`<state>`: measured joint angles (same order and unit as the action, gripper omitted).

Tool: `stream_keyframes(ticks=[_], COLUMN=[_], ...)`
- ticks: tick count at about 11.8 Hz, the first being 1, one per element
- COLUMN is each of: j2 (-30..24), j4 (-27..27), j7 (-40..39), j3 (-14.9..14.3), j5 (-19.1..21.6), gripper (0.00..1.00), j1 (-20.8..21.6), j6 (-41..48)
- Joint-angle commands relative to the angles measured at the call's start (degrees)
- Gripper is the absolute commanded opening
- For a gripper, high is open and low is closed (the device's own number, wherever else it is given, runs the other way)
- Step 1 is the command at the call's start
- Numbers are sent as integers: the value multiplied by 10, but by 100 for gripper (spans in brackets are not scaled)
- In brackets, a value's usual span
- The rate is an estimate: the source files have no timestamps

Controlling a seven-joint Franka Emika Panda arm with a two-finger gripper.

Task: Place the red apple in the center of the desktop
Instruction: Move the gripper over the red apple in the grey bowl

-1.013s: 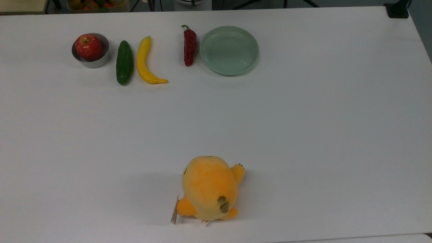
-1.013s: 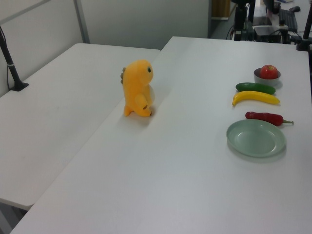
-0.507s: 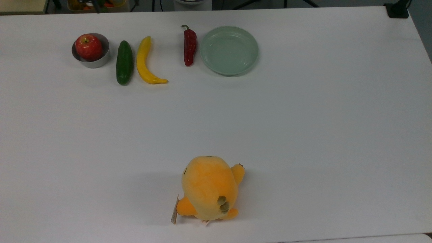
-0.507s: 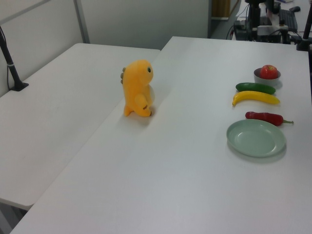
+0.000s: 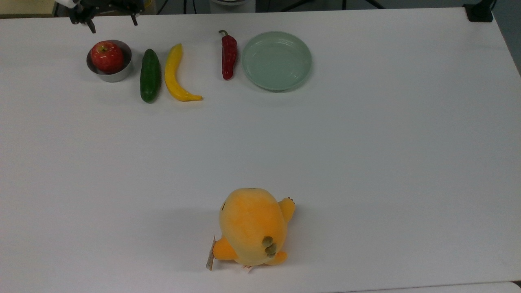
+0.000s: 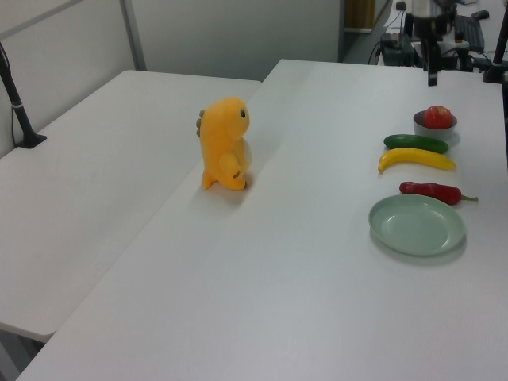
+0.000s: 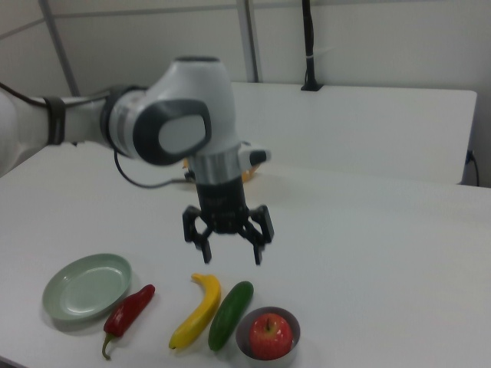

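Fingers spread wide, the gripper (image 7: 228,248) is hanging above the desktop (image 5: 325,142), gripping nothing. The red apple (image 5: 107,56) is sitting in a small metal bowl (image 5: 122,72) at the top view's far left, just beside a cucumber (image 5: 149,75), well apart from the desktop's middle.

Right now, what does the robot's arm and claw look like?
The arm is chunky and rounded, white with dark grey panels and a silvery wrist ring. A black cable loops beside it. The claw is black, with two thin fingers pointing down.
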<state>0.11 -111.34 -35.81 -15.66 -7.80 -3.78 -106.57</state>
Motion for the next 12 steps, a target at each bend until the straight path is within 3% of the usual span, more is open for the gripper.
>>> stream_keyframes(ticks=[1, 7, 12], j2=[-11, 8, 32], j4=[-91, -154, -185], j7=[-26, -130, -137], j3=[-26, -78, -79], j5=[-41, -45, -44], gripper=[100, 100, 100], j1=[-2, -11, -12], j6=[-118, -238, -311])
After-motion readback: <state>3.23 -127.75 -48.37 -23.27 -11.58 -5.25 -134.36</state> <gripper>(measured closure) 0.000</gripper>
